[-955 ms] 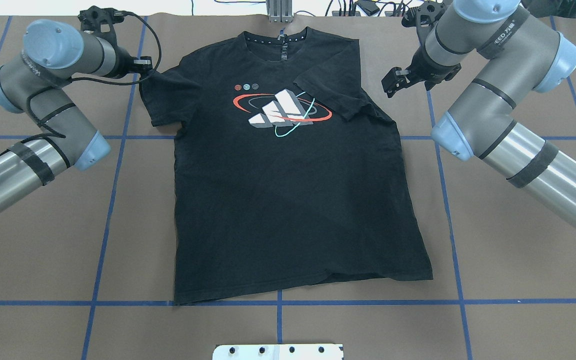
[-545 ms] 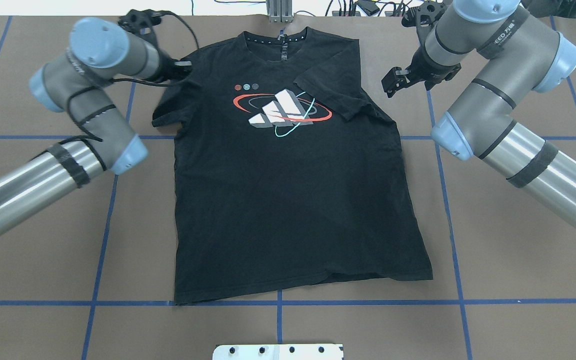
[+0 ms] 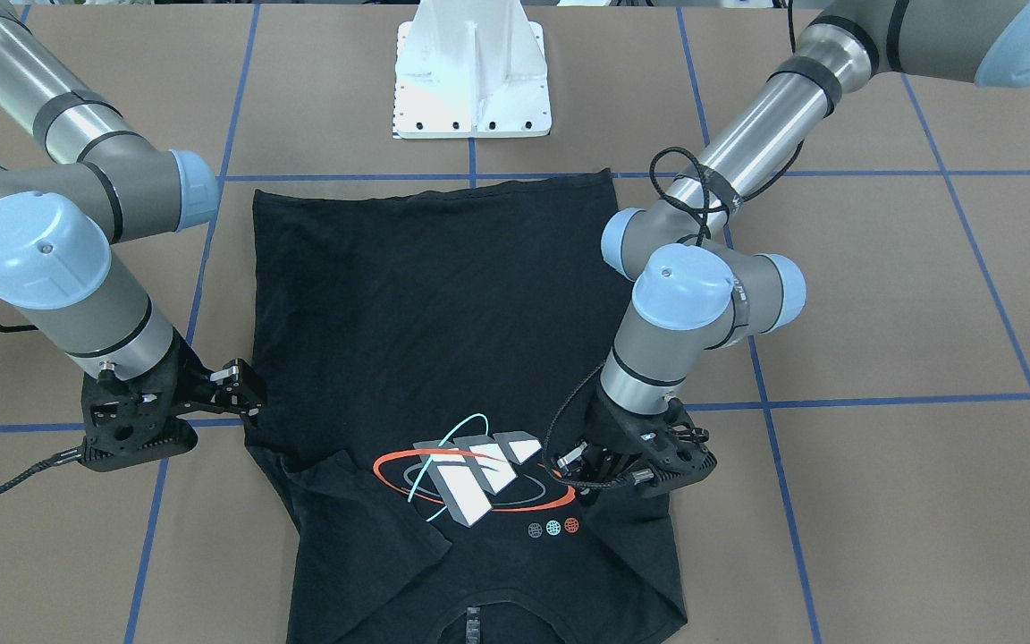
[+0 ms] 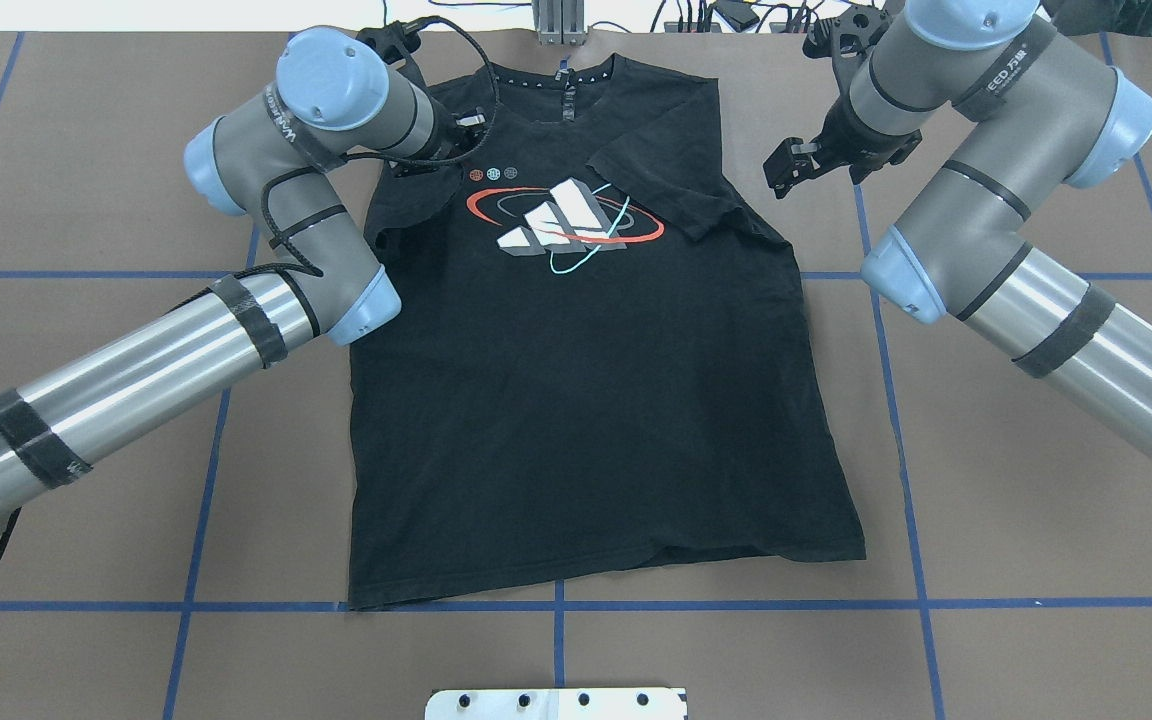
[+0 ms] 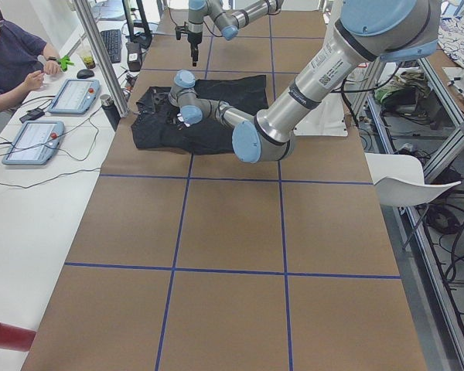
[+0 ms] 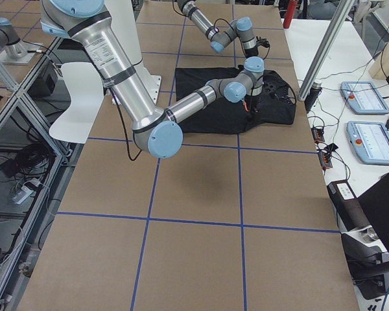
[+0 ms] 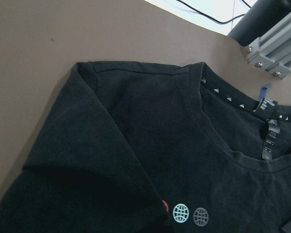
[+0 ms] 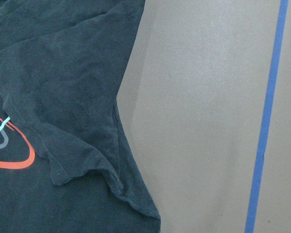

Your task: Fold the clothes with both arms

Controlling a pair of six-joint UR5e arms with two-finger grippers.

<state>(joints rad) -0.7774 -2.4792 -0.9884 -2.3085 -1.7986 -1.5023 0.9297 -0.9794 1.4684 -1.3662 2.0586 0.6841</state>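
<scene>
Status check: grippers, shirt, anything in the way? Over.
Left gripper shut on T-shirt at its left sleeve, beside the graphic. Right gripper open, off the shirt's edge. Right sleeve already folded in. No obstruction seen.

A brown table [image 4: 1036, 560] is crossed by blue tape lines [image 4: 736, 604]. Beside it, a white side table [image 5: 15, 201] carries 2 control tablets [image 5: 32, 141] and a keyboard [image 5: 110, 45]; a person [image 5: 11, 58] sits there. A white chair [image 5: 406, 185] stands opposite.

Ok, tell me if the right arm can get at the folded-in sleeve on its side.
Probably yes. The right hand hovers just off the T-shirt beside that sleeve, with only bare table between them.
</scene>
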